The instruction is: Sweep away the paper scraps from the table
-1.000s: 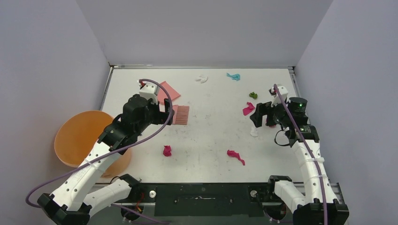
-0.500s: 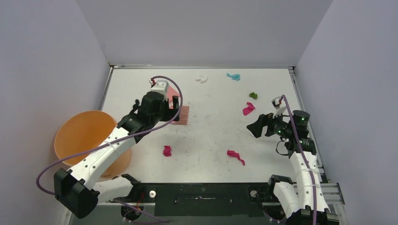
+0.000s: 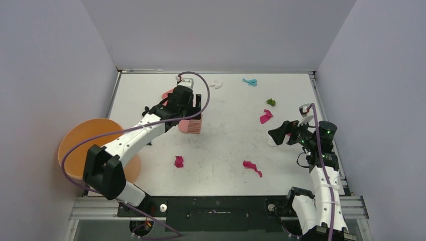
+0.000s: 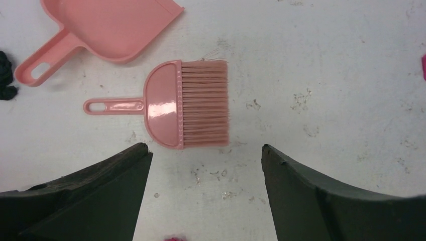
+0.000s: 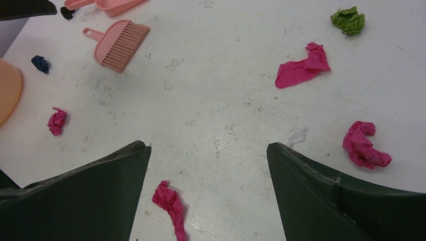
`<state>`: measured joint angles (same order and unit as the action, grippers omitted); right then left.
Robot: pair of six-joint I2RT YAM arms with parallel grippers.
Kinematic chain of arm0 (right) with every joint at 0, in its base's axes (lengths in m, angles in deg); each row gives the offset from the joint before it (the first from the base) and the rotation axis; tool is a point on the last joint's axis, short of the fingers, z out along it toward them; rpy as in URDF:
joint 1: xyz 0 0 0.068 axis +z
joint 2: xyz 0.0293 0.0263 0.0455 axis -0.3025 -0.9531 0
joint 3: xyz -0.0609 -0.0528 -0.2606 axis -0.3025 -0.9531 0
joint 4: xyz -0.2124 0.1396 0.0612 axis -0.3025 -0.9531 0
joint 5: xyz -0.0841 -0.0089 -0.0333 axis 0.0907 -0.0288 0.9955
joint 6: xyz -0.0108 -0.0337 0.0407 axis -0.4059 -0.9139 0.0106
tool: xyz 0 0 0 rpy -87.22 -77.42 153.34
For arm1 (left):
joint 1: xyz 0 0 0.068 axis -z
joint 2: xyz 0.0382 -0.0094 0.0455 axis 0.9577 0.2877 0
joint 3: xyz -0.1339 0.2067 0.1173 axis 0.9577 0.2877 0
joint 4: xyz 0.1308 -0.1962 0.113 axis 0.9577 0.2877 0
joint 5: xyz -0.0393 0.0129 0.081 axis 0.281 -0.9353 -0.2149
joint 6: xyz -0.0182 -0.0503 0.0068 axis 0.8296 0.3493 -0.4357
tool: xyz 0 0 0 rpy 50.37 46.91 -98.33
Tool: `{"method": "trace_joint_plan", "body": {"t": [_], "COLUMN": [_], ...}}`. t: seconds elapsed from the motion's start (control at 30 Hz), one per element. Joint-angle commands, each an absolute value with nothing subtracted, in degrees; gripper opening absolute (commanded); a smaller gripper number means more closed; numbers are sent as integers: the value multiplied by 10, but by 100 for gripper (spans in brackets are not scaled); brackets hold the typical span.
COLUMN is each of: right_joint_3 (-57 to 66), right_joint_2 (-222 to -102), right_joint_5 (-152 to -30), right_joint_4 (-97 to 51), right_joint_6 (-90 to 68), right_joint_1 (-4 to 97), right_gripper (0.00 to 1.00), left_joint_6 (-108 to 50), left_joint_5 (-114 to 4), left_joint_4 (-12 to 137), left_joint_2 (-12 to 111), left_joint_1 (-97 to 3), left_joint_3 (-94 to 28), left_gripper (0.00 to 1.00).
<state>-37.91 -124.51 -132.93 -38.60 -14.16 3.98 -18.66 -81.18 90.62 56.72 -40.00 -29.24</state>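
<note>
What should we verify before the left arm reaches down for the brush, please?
1. Left gripper open and empty: ok, jaws wide apart.
2. Brush lying flat on the table, in the left wrist view: ok.
3. Gripper lined up with the handle: not ok; the gap faces the brush head and the handle lies off to one side.
4. Brush free of the dustpan: ok, bare table between them.
5. Right gripper open and away from the brush: ok.
6. Height left above the brush: cannot tell.
</note>
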Motion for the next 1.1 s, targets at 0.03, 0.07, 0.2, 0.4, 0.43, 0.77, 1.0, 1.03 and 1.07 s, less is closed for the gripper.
{"method": "trace_joint_plan", "body": {"t": [0.03, 0.07, 0.2, 0.4, 0.43, 0.77, 1.0, 1.03, 1.07], "right_joint_3": [-378, -378, -378, -378, -378, -379, -378, -378, -378], "right_joint_2": [-1241, -1237, -1224, -1225, -1225, -1232, -1233, -1232, -1231], "right_joint_5": [-1332, -1332, -1328, -1324, -1323, -1320, -1314, -1313, -1312], "right_joint_4": [-348, -349, -352, -352, -352, -345, -348, -350, -351], "right_joint_6": [-142, -145, -147, -150, -151, -153, -157, -158, -159], "right_joint_1": [32, 30, 27, 26, 26, 26, 26, 26, 26], "right_gripper": [90, 90, 90, 90, 90, 90, 90, 90, 90], "left_joint_6": [-205, -201, -182, -166, -166, -165, -160, -159, -159], "left_joint_5": [-796, -788, -780, -787, -788, -790, -746, -743, -739], "left_joint_4": [913, 911, 894, 878, 880, 875, 878, 877, 874], "left_joint_2": [661, 675, 721, 774, 783, 827, 853, 853, 855], "left_joint_1": [-406, -407, -407, -406, -407, -412, -432, -432, -432], "left_joint_3": [-357, -360, -363, -375, -379, -375, -379, -376, -374], "left_gripper": [79, 77, 75, 70, 69, 69, 72, 72, 72]}}
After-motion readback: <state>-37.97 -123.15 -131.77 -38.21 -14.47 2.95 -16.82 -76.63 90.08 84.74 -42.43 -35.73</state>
